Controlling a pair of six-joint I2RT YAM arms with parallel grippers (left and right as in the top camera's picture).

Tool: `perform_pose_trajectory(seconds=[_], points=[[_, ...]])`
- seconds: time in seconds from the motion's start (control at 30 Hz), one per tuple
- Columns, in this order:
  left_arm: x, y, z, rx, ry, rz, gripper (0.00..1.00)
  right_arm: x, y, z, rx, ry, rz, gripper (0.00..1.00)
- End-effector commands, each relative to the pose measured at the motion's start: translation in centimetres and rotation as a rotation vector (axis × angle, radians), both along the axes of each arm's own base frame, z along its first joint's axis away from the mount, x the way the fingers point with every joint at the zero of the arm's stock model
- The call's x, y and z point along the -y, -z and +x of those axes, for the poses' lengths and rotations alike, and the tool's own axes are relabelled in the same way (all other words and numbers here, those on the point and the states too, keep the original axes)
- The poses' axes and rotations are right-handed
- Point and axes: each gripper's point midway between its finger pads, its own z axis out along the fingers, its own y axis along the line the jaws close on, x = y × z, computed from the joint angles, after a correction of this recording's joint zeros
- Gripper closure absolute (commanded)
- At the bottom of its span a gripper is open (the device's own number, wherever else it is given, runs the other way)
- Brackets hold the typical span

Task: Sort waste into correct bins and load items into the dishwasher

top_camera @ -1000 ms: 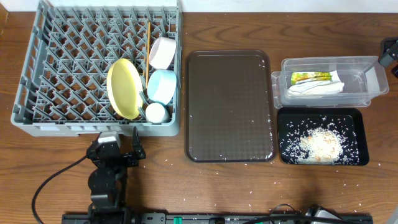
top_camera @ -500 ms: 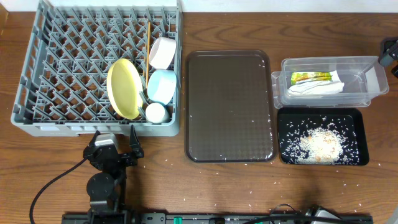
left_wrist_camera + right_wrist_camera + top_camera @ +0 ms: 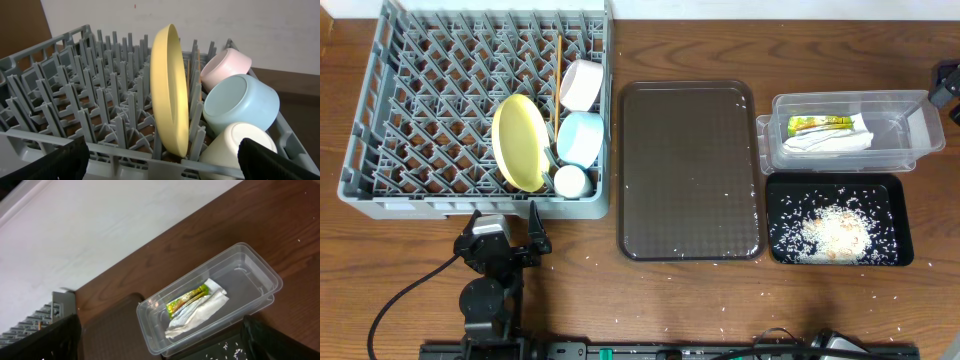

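Overhead: serving tray point(image 3: 690, 170) between dish rack point(image 3: 470, 206) and tub point(image 3: 912, 128); left hand point(image 3: 507, 222), right hand point(image 3: 161, 335) wide.

A dark brown wooden table point(image 3: 840, 310) with visible grain fills the overhead view. Beyond its far edge stands a plain white wall point(image 3: 260, 25), evenly lit, with a brown panel point(image 3: 20, 25) at its left.
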Motion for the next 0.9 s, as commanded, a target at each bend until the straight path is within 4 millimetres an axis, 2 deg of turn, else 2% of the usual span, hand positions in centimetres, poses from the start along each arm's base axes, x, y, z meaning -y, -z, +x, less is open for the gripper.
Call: perform_pose_trajectory(seconds=[0.0,0.37,0.43,0.53,0.6,0.7,0.87], points=[[-0.3,1.7,0.0,-0.040,-0.012,0.021,0.05,0.3,-0.5,-0.1,0.011,0.015,0.003,0.01],[-0.3,1.7,0.0,-0.040,-0.012,0.021,0.05,-0.3,0.2,-0.4,-0.022,-0.023,-0.019,0.01],[-0.3,1.7,0.0,-0.040,-0.012,0.021,0.05,-1.6,0.0,0.1,-0.012,-0.123,-0.118,0.01],[-0.3,1.7,0.0,-0.040,-0.012,0.021,0.05,-4.7,-0.6,0.8,0.027,-0.318,-0.331,0.01],[-0.3,1.7,0.0,-0.040,-0.013,0.021,0.05,-6.4,-0.7,1.0,0.044,-0.388,-0.433,0.01],[-0.3,1.7,0.0,-0.040,-0.013,0.021,0.05,-8.5,-0.3,0.9,0.079,-0.409,-0.530,0.01],[-0.3,1.7,0.0,-0.040,-0.013,0.021,0.05,-11.4,1.2,-0.2,0.206,-0.444,-0.578,0.01]])
